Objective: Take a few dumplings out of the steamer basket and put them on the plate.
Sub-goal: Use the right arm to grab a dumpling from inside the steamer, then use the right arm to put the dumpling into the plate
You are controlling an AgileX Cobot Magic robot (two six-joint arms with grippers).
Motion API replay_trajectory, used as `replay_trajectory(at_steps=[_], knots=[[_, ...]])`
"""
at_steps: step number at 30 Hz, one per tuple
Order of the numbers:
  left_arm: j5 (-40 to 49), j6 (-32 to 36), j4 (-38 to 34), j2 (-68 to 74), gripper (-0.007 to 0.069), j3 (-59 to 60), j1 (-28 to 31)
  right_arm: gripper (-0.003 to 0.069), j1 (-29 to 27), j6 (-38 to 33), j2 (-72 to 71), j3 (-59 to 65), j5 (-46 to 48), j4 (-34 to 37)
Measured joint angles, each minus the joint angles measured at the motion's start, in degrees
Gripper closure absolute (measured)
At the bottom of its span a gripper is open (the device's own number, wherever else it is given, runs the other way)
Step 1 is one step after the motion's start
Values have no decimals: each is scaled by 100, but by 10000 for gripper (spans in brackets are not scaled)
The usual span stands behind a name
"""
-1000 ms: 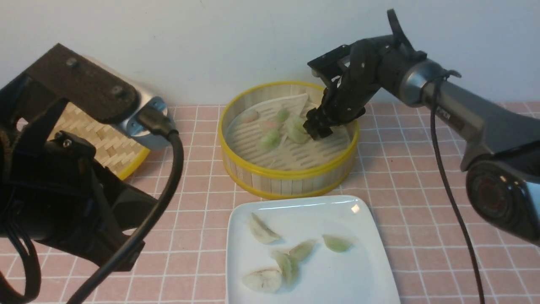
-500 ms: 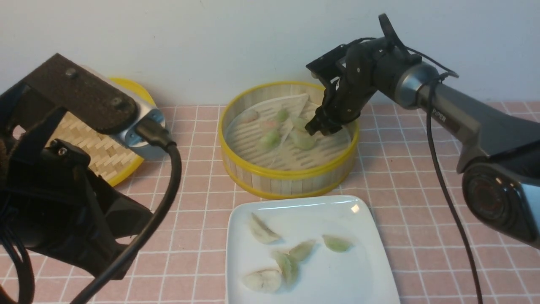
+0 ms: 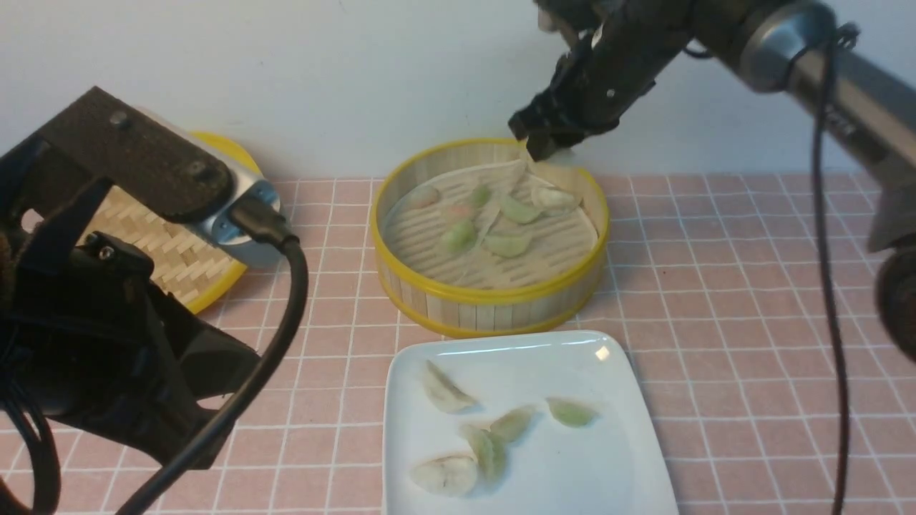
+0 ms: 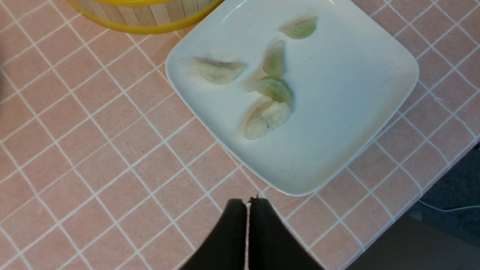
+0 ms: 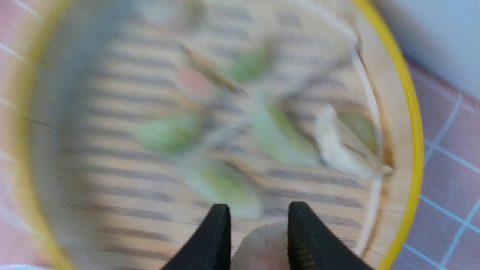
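The steamer basket [image 3: 486, 297] stands at the table's middle back with several dumplings [image 3: 458, 234] on its slatted floor. My right gripper [image 3: 533, 143] hangs above the basket's far rim. In the right wrist view this gripper [image 5: 258, 212] is shut on a pale whitish-pink dumpling [image 5: 262, 243], with the blurred basket [image 5: 412, 123] below. The white plate [image 3: 630, 458] lies in front of the basket and carries several dumplings [image 3: 512, 423]. My left gripper [image 4: 247, 202] is shut and empty, above the tiles just off a corner of the plate [image 4: 356, 112].
A flat woven lid [image 3: 172, 250] with a yellow rim lies at the back left, partly behind my left arm [image 3: 107, 315]. The wall runs close behind the basket. In the left wrist view the table edge [image 4: 442, 180] passes near the plate.
My right gripper has shut on a dumpling in the basket and risen from the basket floor to above its far rim. The left arm has hardly moved.
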Motion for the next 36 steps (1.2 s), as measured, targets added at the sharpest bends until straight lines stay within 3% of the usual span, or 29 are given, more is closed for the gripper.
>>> replay_trajectory(at_steps=[8,12,17,19,24,26,28,32,36], knots=[[-86,0,-88,0,631,0,0,481,581,120,-1942,3169,-24,241],[-160,0,-95,0,631,0,0,481,834,469,-1764,4454,-518,261],[-160,0,-112,0,631,0,0,471,849,661,-1307,4686,-1203,214],[-160,0,-117,0,631,0,0,428,849,691,-1205,4623,-1370,214],[-160,0,-131,0,631,0,0,186,849,708,-1133,4399,-1303,286],[-160,5,-136,0,631,0,0,102,849,749,-1131,4134,-831,242],[-160,5,-136,0,631,0,0,90,849,818,-1131,3901,-561,207],[-192,45,-136,0,631,0,0,214,849,1146,-1436,3476,-218,-29],[-333,45,-120,0,631,0,0,495,849,1606,-2622,3675,-146,-167]])
